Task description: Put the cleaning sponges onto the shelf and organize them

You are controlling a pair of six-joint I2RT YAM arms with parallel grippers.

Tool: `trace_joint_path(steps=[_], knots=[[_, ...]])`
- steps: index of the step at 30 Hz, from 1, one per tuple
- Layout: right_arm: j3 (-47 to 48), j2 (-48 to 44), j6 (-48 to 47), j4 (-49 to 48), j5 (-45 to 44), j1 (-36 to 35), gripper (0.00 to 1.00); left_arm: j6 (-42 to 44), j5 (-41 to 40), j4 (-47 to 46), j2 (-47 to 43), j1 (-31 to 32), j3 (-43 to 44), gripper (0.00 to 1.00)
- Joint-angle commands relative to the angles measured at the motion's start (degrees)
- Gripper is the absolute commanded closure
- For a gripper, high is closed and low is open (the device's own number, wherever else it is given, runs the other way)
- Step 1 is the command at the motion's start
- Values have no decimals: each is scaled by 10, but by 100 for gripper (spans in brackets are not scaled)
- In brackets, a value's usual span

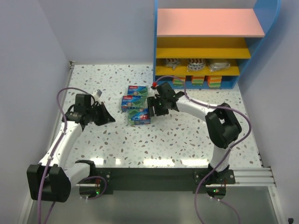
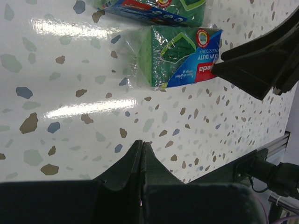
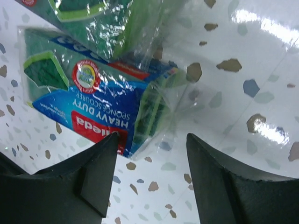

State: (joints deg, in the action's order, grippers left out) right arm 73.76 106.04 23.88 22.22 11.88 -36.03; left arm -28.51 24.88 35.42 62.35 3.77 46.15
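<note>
Right gripper (image 3: 153, 136) holds its black jaws apart, the green-and-blue plastic-wrapped sponge pack (image 3: 93, 102) lying on the speckled white table (image 3: 261, 60) just beyond its tips toward 11 o'clock, while the left gripper (image 2: 141, 145) has jaws pressed together.

Three green-blue sponge packs (image 1: 136, 104) lie clustered near the shelf (image 1: 210, 22) — more packs (image 1: 196, 64) sit inside.

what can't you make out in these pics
- Top view: the packs on the shelf are too small to tell apart.
- Left wrist view: the middle green pack is cut by the top edge.
- Right wrist view: that pack is cut off too, under glare.
</note>
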Motion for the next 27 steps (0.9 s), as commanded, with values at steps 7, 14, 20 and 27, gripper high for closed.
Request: trace_joint_path(steps=[7, 14, 20, 27], knots=[[32, -5, -9, -38, 19, 3, 33, -2, -3, 18, -47, -4, -19, 100], [38, 38, 34, -66, 17, 2, 37, 4, -2, 17, -40, -4, -19, 100], [22, 62, 76, -118, 31, 2, 71, 12, 2, 16, -28, -4, -12, 100], [-26, 14, 103, -104, 37, 12, 100, 17, 2, 18, -26, -4, -4, 100]])
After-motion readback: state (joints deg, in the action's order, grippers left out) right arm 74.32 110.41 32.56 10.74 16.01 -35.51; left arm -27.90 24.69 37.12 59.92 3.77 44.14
